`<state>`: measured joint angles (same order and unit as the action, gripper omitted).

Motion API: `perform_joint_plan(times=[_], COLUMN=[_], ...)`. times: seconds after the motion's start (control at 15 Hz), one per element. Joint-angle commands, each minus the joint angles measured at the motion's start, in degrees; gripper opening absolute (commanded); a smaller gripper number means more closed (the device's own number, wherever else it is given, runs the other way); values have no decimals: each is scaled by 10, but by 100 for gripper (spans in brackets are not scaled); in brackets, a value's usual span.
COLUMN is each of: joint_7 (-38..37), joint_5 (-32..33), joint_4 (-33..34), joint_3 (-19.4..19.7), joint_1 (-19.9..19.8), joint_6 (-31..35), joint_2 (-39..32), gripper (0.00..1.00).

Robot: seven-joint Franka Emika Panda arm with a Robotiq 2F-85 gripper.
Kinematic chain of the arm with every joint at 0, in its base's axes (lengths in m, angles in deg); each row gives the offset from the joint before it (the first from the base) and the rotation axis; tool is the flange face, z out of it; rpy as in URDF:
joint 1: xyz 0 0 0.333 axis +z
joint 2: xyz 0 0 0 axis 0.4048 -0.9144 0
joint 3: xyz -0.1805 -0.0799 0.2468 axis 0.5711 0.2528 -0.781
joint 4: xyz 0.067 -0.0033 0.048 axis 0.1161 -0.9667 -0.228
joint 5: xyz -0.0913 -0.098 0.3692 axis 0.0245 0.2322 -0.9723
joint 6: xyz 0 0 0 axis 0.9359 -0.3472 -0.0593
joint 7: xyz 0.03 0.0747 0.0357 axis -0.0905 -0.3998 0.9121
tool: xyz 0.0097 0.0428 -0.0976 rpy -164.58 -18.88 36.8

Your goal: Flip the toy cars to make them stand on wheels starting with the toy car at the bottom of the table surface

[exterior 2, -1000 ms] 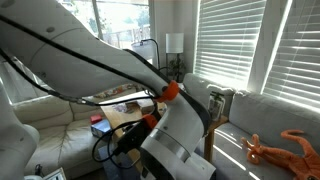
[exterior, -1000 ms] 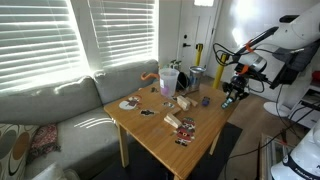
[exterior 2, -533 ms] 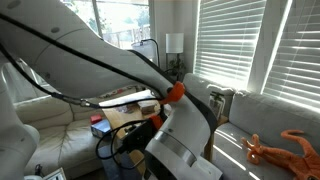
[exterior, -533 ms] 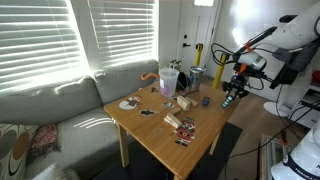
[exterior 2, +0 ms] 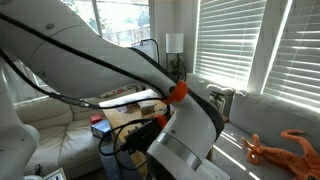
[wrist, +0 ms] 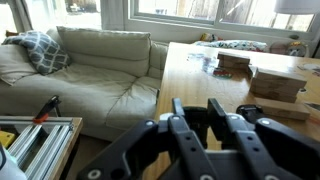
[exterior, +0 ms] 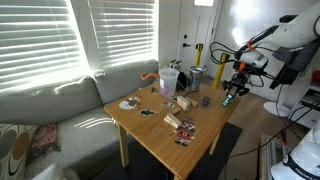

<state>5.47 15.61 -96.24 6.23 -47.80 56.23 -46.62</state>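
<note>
The light-wood table surface (exterior: 160, 135) carries flat picture stickers near its front corner (exterior: 182, 140) and at the left (exterior: 147, 112), and a tiny bluish toy car near the right edge. My gripper (exterior: 229, 99) hangs low over that right edge. In the wrist view my gripper (wrist: 197, 108) is shut, with a small dark thing filling the narrow gap between its fingers; it looks like a toy car. Another dark toy car (wrist: 250, 110) lies on the table surface (wrist: 185, 75) just right of the fingertips.
Cups (exterior: 168, 82), a wooden block (exterior: 183, 103) and a reddish flat sticker (exterior: 172, 122) crowd the table's middle. A sofa (exterior: 50, 110) stands behind it, and another sofa (wrist: 80, 75) is ahead of the wrist. The robot arm (exterior 2: 170, 130) fills one exterior view.
The arm's body has shifted slightly in the exterior view that it fills. The gripper has stayed shut at the table's right edge.
</note>
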Motion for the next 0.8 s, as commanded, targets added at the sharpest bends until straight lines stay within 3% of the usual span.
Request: perform_joint_plan(times=[0.0,0.73], joint_7=[-13,-30], joint_5=[10,20], joint_4=[13,11], joint_3=[4,9], joint_1=[-7,-7], joint_6=[16,78], joint_2=[-25,-30], gripper=[7,7])
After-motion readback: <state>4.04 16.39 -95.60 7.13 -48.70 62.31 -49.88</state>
